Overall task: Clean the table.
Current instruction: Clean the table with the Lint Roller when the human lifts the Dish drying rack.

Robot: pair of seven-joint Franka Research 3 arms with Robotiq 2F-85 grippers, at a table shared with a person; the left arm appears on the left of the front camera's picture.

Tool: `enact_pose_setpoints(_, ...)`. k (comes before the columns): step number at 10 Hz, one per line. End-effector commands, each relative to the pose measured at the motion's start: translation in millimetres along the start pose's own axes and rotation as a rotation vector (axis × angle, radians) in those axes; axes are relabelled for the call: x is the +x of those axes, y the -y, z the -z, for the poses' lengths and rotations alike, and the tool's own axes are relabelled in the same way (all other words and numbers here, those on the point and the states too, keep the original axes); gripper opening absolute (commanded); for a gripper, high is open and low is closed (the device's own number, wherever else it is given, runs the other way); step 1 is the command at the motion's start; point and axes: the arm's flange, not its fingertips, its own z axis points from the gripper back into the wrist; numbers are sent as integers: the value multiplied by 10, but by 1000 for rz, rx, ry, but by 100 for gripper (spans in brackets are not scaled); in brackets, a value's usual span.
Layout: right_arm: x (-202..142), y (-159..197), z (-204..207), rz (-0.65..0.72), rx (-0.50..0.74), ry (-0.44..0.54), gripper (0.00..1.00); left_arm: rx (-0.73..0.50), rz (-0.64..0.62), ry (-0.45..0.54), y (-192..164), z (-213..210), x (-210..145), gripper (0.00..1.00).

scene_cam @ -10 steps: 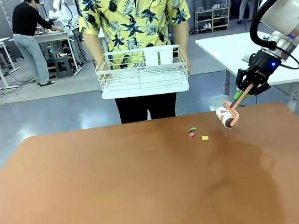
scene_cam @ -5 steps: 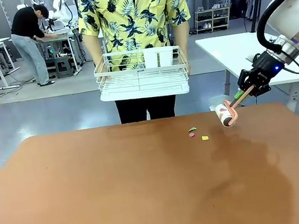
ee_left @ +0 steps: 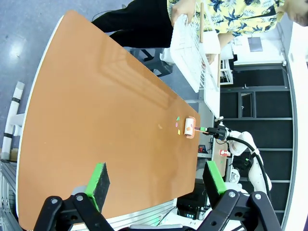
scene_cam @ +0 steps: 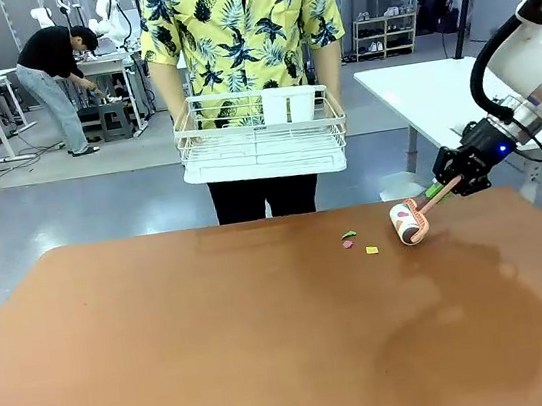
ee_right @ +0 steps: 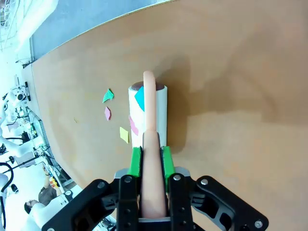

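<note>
Near the far edge of the rust-brown worktop [scene_cam: 220,341], right of its middle, the right end effector [scene_cam: 443,189] is clamped narrow on the peach handle of a lint roller [scene_cam: 407,223]. Over the last second the arm has dipped, bringing the roller head lower and a little closer to three paper scraps. These are a green scrap [scene_cam: 349,234], a pink scrap [scene_cam: 347,244] and a yellow scrap [scene_cam: 372,249]. They lie where they lay before, just beside the roller and apart from it. The drop looks like the roller being set down for a pass over them, so none of these three is picked up yet and the cleaning here seems about to begin. Whether the roller already touches the surface cannot be told for sure.

The right wrist view looks straight down the handle. It shows the green pads pressed on both sides of it and small coloured bits, one blue and one pink, stuck to the white roll. In the front view these are only small dabs of colour.

The left wrist view takes in the whole worktop from high above its near edge. There the left end effector [ee_left: 156,177] stands wide with nothing between its pads.

The front view adds a person standing at the far edge. They hold a white wire rack [scene_cam: 262,139] clear above the worktop.
</note>
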Motion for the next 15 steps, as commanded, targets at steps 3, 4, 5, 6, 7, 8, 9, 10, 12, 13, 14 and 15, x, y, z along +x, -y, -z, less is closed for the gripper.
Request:
enact_pose_setpoints(3, -78, 157, 337, 12, 22, -14, 21, -20, 8, 1, -3, -29, -3, 100)
enact_pose_setpoints(4, -102, 75, 426, -1, 31, -38, 21, -20, 8, 1, -3, -29, -3, 100)
enact_pose_setpoints(5, -116, -78, 627, -23, 71, -101, 21, -20, 8, 1, -3, -29, -3, 100)
enact_pose_setpoints(6, -144, -329, 976, -2, 81, -122, 21, -20, 8, 1, -3, -29, -3, 100)
enact_pose_setpoints(7, -233, -610, 1343, 21, 77, -108, 21, -20, 8, 1, -3, -29, -3, 100)
enact_pose_setpoints(8, -385, -916, 1726, 51, 161, -141, 21, -20, 8, 1, -3, -29, -3, 100)
enact_pose_setpoints(9, -533, -1175, 2011, 12, 137, -154, 21, -20, 8, 1, -3, -29, -3, 100)
enact_pose_setpoints(10, -593, -1338, 2102, -20, 130, -177, 21, -20, 8, 1, -3, -29, -3, 100)
enact_pose_setpoints(12, -587, -1465, 2019, -3, 136, -128, 21, -20, 8, 1, -3, -29, -3, 100)
enact_pose_setpoints(13, -607, -1515, 1975, -13, 138, -122, 21, -20, 8, 1, -3, -29, -3, 100)
enact_pose_setpoints(14, -604, -1582, 1879, -15, 140, -119, 21, -20, 8, 1, -3, -29, -3, 100)
enact_pose_setpoints(15, -506, -1851, 1501, -56, 139, -81, 21, -20, 8, 1, -3, -29, -3, 100)
